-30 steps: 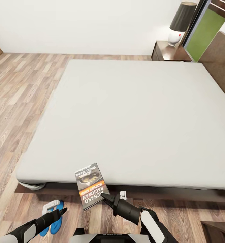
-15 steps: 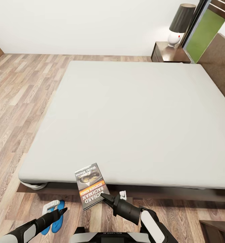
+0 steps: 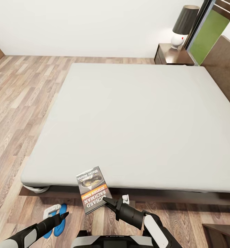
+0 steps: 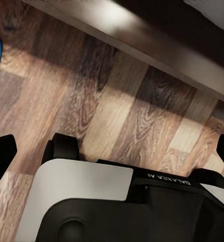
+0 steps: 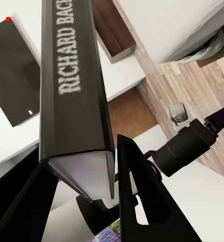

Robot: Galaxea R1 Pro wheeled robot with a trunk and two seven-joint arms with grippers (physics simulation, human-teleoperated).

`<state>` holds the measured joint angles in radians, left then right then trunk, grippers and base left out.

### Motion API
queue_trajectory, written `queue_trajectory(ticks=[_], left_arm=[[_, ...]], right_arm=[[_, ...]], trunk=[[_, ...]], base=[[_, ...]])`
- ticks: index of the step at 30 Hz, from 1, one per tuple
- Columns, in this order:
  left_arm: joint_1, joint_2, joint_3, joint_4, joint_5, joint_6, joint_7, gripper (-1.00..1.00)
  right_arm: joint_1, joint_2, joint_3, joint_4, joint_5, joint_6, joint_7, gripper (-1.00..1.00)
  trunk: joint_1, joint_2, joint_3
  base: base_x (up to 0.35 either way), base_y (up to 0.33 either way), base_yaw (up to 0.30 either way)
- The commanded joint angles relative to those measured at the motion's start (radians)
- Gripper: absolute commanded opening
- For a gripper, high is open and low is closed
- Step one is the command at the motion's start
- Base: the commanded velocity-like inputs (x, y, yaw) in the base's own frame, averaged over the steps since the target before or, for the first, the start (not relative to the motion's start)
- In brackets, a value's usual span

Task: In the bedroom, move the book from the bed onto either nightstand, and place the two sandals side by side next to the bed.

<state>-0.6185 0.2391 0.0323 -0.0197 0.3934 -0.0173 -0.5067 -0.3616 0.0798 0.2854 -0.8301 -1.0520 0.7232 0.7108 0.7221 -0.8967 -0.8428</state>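
The right end effector is clenched on the book, gripping its lower edge — in the right wrist view the two dark fingers press against either side of the book's bottom corner, with the white spine lettering running away from the camera. In the head view the book is held up and tilted in front of the near edge of the bed, its grey-black cover, orange band and white title facing the camera.

The left end effector sits low at the near left, above the wood-plank floor; whether its fingers are parted or closed I cannot tell from the head view, though in the left wrist view the two dark fingertips stand far apart at opposite sides of the picture, so it reads as released and empty.

The two blue sandals lie on the floor just beside the near left corner of the bed, close together — partly hidden by the left arm. A nightstand stands at the far side of the bed by the headboard, with a lamp on its top.
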Motion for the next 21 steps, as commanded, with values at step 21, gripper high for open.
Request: queue_trajectory(ticks=[21], left_arm=[[0.0, 0.0, 0.003, 0.001, -0.001, -0.002, -0.004, 1.0]], right_arm=[[0.0, 0.0, 0.0, -0.001, -0.004, 0.005, 0.001, -1.0]], trunk=[[-0.08, 0.147, 0.067]], base=[[0.0, 0.0, -0.002]])
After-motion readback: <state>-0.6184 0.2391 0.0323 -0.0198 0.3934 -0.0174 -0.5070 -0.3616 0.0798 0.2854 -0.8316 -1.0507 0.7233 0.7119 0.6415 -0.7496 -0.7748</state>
